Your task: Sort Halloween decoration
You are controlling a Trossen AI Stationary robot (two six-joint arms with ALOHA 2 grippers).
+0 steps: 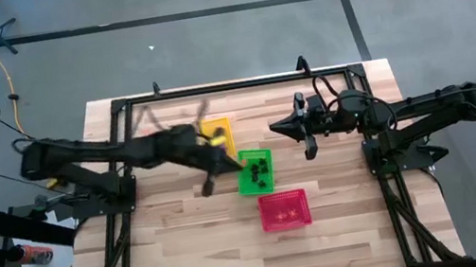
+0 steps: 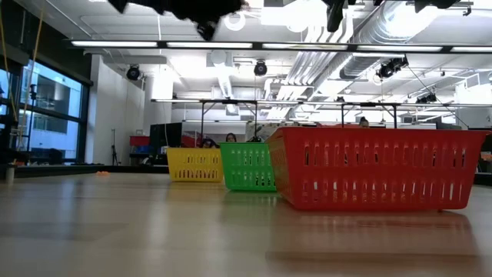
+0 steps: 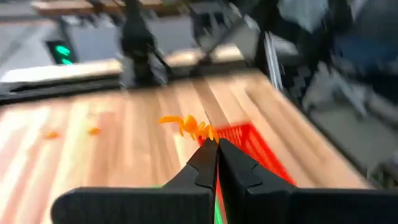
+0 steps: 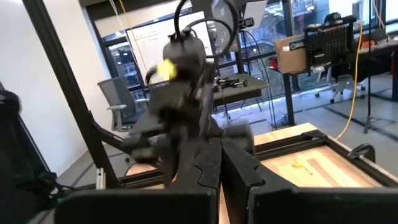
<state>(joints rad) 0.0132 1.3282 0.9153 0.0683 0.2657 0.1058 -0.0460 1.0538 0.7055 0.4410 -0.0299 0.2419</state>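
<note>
My left gripper (image 1: 207, 187) (image 3: 216, 144) hangs high over the table just left of the green basket (image 1: 255, 171), shut on a tiny orange trinket (image 3: 188, 126) with thin legs. Black trinkets (image 1: 258, 169) lie in the green basket. The yellow basket (image 1: 218, 137) stands behind it and the red basket (image 1: 285, 210) nearer the front edge. More small orange trinkets (image 3: 53, 134) lie loose on the wood. My right gripper (image 1: 310, 148) (image 4: 219, 149) waits shut and empty, raised to the right of the baskets. My left gripper pinches the orange trinket between its two fingertips (image 3: 205, 152), by the end (image 3: 208, 132) nearest the fingers. The trinket sticks out beyond the tips, lifted clear of the table, with the red basket (image 3: 255, 149) below and beyond it.
The three mesh baskets stand in a slanting row (image 2: 196, 164) (image 2: 247, 165) (image 2: 377, 169) in the middle of the table. A black frame (image 1: 212, 89) runs around the table's far and side edges. Bare wood (image 1: 170, 250) lies at the front left.
</note>
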